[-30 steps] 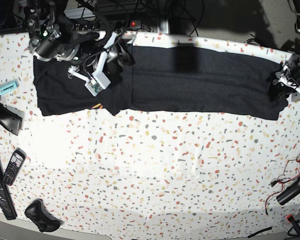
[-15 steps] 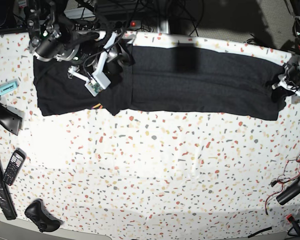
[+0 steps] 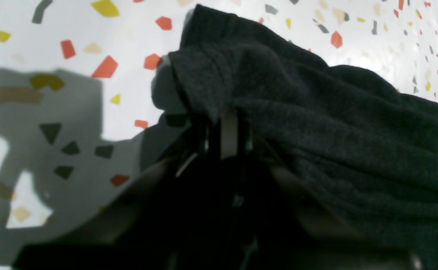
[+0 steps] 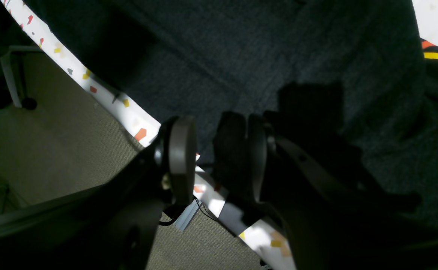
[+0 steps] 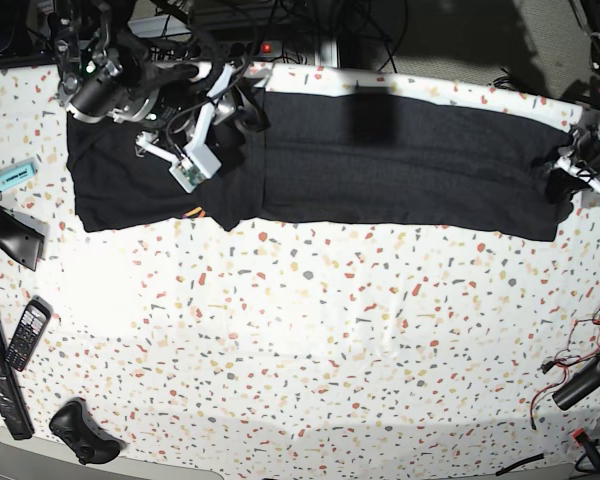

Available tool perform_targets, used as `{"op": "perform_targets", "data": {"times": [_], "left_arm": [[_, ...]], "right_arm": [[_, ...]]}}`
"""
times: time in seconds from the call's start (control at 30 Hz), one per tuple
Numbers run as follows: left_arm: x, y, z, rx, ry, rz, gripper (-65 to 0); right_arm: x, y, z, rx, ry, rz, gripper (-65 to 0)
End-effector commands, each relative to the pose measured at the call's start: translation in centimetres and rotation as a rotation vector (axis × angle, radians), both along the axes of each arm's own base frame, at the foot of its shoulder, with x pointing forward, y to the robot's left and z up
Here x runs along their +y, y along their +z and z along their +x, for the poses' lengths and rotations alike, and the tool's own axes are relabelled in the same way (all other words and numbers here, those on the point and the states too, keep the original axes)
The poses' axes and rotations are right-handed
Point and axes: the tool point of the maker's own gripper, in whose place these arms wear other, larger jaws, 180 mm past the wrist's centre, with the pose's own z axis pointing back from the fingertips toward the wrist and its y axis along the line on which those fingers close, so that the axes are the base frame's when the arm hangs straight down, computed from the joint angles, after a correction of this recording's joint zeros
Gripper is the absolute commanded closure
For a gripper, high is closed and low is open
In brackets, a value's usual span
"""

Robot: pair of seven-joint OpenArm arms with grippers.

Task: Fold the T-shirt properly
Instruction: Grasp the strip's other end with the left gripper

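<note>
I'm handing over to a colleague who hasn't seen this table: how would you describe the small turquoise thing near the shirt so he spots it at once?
Start from the large black cloth T-shirt stretched along the far side of the white speckled table. Go past its end under the right arm, towards the table edge: the small turquoise bar-shaped object lies there on bare tabletop, apart from the cloth. It is the only bright thing there; the items nearer the camera are black.

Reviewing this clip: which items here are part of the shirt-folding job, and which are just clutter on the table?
In the job:
T-shirt
left gripper, clamped on the shirt's end
right gripper, jaws apart

Lying about:
mobile phone
blue highlighter
black controller
</note>
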Motion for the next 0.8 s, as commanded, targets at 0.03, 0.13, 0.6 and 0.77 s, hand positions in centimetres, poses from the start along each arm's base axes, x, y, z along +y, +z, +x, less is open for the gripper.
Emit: {"op": "perform_targets", "data": {"times": [0.03,0.13,0.6,0.77], "left_arm": [[1.0,1.1,0.5,-0.016,-0.001,0.026,-10.2],[1.1,1.2,0.6,-0.020,-0.001,0.028,-23.0],[2.7,2.8,0.5,-0.013,-0.001,-0.023,-23.0],[2.2,0.8,-0.5,0.041,0.028,-0.100,-23.0]], "right_arm": [[0.3,1.0,0.4,-0.035,0.014,0.021,-22.7],[0.3,1.0,0.4,-0.035,0.015,0.020,-22.7],[0.3,1.0,0.4,-0.035,0.014,0.021,-22.7],[0.2,0.8,0.2,-0.024,0.017,0.010,-22.7]]}}
